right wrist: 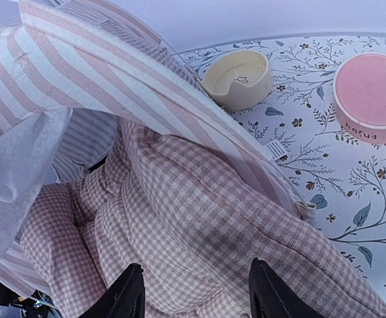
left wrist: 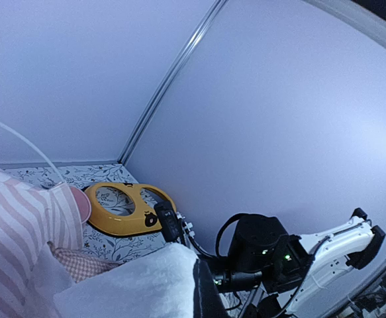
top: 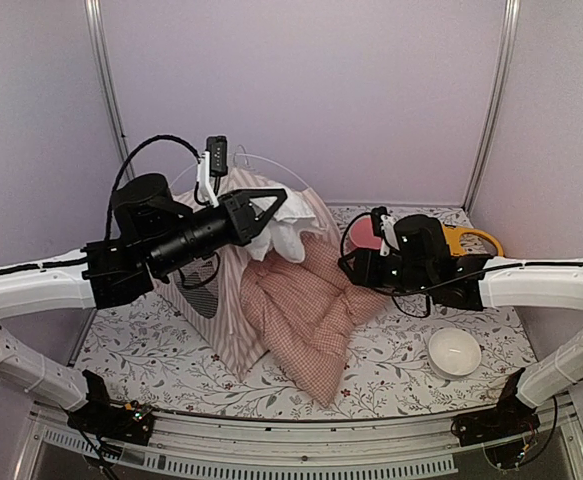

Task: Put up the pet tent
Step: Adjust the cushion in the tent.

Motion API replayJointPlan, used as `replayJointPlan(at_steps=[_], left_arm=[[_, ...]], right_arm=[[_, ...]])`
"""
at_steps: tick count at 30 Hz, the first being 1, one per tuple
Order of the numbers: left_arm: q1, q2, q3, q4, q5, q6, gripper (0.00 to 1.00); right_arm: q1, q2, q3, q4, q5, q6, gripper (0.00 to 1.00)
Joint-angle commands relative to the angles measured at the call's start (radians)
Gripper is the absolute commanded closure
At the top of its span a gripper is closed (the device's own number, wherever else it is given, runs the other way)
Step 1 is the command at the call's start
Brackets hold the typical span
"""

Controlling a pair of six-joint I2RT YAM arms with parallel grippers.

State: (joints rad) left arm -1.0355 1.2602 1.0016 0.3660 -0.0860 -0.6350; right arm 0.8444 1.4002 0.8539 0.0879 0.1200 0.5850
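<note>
While the left pincer point(top: 267, 213) sits raised, it's pinching a bunch of the white sheer curtain point(top: 283, 232); pet tent point(top: 233, 335) sags slack under that grip, not standing; striped wall drops below & behind the pincer, black mesh window point(top: 203, 275) under the arm just back of it. Over on the other side the right pincer point(right wrist: 196, 295) is spread wide, fingers point(right wrist: 130, 293) apart w/ nothing between; pink checked cushion point(right wrist: 199, 218) lies right beneath it, contact I can't tell; tent's striped edge drapes over the cushion just ahead of this pincer; farther ahead & to its right, cream bowl point(right wrist: 238, 79) & pink bowl point(right wrist: 371, 96) sit apart on the floral table point(right wrist: 351, 199).
</note>
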Motion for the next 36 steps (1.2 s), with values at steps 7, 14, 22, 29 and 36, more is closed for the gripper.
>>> replayJointPlan(at_steps=[7, 14, 22, 29, 36], left_arm=[[-0.017, -0.134, 0.0, -0.282, -0.169, 0.041, 1.0], [-0.019, -0.235, -0.047, -0.396, -0.225, 0.018, 1.0], [-0.019, -0.265, -0.105, -0.444, -0.319, 0.004, 1.0], [-0.018, -0.219, -0.104, -0.456, -0.372, 0.019, 1.0], [-0.019, -0.188, -0.089, -0.5, -0.436, 0.018, 0.92]], right_arm=[[0.01, -0.032, -0.031, -0.075, -0.011, -0.048, 0.44], [0.011, -0.021, -0.049, -0.079, -0.022, -0.054, 0.43], [0.01, -0.007, -0.056, -0.084, -0.027, -0.057, 0.43], [0.01, -0.017, -0.061, -0.09, -0.025, -0.057, 0.43], [0.013, -0.024, -0.059, -0.095, -0.031, -0.06, 0.43]])
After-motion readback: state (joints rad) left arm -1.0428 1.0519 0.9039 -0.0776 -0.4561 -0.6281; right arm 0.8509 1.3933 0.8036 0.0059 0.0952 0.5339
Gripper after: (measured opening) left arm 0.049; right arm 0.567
